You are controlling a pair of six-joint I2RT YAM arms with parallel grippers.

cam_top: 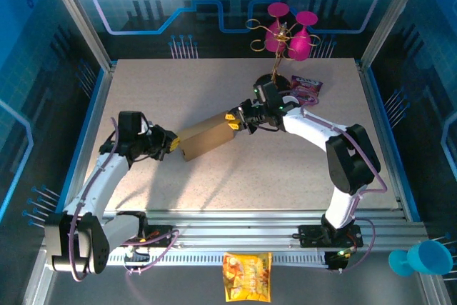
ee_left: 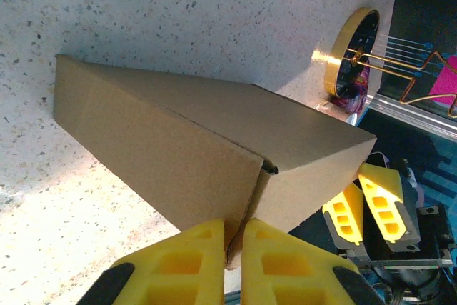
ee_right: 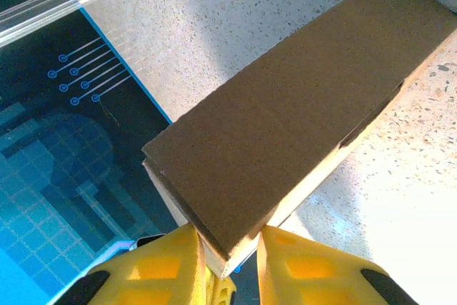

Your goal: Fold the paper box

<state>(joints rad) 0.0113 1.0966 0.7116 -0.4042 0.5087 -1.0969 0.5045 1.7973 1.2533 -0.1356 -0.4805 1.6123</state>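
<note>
The paper box [cam_top: 207, 137] is a long, closed brown cardboard carton in the middle of the table, held between both arms. My left gripper [cam_top: 173, 149] is at its near-left end. In the left wrist view its yellow fingers [ee_left: 193, 262] are shut on a thin cardboard edge at the seam of the box [ee_left: 200, 133]. My right gripper [cam_top: 232, 121] holds the far-right end. Through the right wrist camera its jaws [ee_right: 232, 255] press on both sides of a corner of the box [ee_right: 300, 112]. The right gripper's fingers [ee_left: 371, 208] also show past the box's end.
A gold wire stand [cam_top: 278, 48] with pink cups [cam_top: 289, 33] stands at the back of the table, and a purple packet [cam_top: 307, 89] lies beside it. A yellow-orange snack bag [cam_top: 246, 276] lies beyond the near rail. A blue cup [cam_top: 421, 258] sits at the lower right.
</note>
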